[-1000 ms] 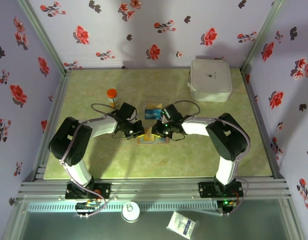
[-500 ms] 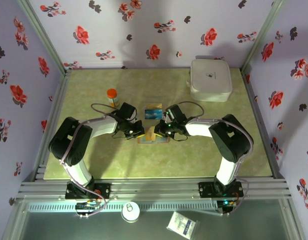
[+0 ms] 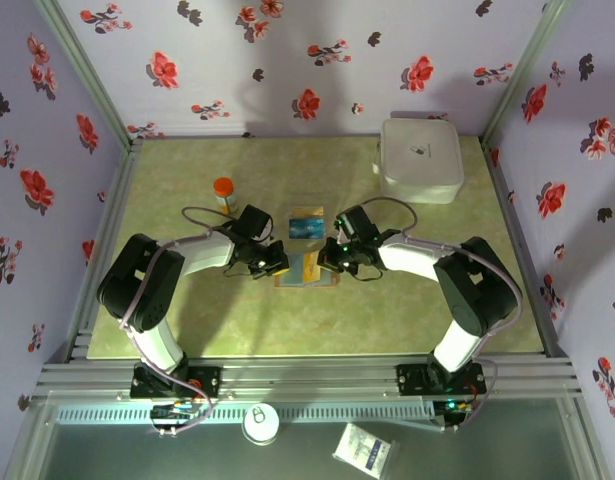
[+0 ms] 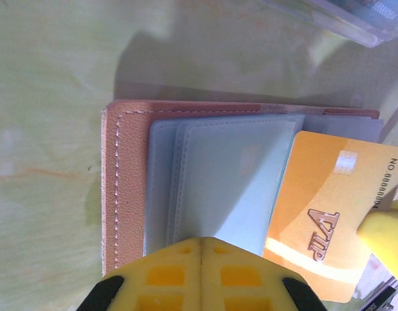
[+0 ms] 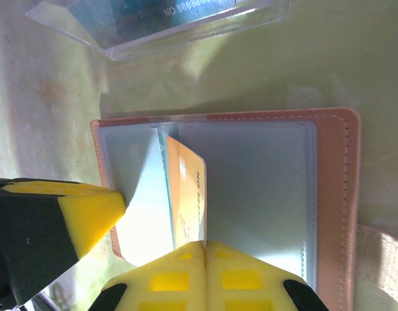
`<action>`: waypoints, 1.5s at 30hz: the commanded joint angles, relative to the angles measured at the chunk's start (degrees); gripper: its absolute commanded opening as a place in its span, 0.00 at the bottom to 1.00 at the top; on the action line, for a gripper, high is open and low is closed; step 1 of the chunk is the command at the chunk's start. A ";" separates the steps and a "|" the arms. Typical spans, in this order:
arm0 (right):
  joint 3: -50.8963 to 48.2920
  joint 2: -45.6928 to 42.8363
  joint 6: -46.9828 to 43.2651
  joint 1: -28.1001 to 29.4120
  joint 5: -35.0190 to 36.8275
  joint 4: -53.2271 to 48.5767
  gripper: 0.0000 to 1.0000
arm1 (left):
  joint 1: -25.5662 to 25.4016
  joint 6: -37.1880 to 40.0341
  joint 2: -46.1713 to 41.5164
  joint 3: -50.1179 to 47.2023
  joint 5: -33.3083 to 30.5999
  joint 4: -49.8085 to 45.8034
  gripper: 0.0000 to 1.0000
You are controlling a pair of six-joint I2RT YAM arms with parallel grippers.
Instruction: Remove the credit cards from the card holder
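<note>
Left claw (image 4: 202,253) is pressed together, tip down on the card holder (image 4: 121,194), over the blue-grey pocket of its 9 o'clock half. I judge it is pinning, not gripping. Right claw (image 5: 204,256), in from 3 o'clock, is also pressed together and looks to be pinching the edge of the orange card (image 5: 186,188).

That card is partway out of its pocket and tilted up, with gold "VIP" lettering and a number line showing. Holder lies open and flat at mid-desk (image 3: 387,320): tan leather, pale stitching. Other pockets look empty, but I cannot tell for sure.

Just beyond, toward 12 o'clock, is the clear tray (image 5: 76,29) with a gold card and a teal card (image 3: 306,226) lying in it.

Tally: two cards out, one half drawn. Left to do: pull it free and set it down.
</note>
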 commanded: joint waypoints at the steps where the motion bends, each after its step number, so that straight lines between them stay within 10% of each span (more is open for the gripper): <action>1: 1.94 -0.29 -2.22 0.03 3.76 -6.21 0.07 | -0.11 0.69 0.40 -0.54 -0.92 -2.44 0.01; 34: 8.11 -0.04 -2.45 4.09 8.64 -13.48 0.06 | -0.08 1.20 0.54 -0.81 -0.52 -1.61 0.01; 45: 14.93 -3.28 -16.32 2.47 10.93 -23.27 0.05 | 1.11 2.46 -1.09 -1.43 -1.07 -3.15 0.01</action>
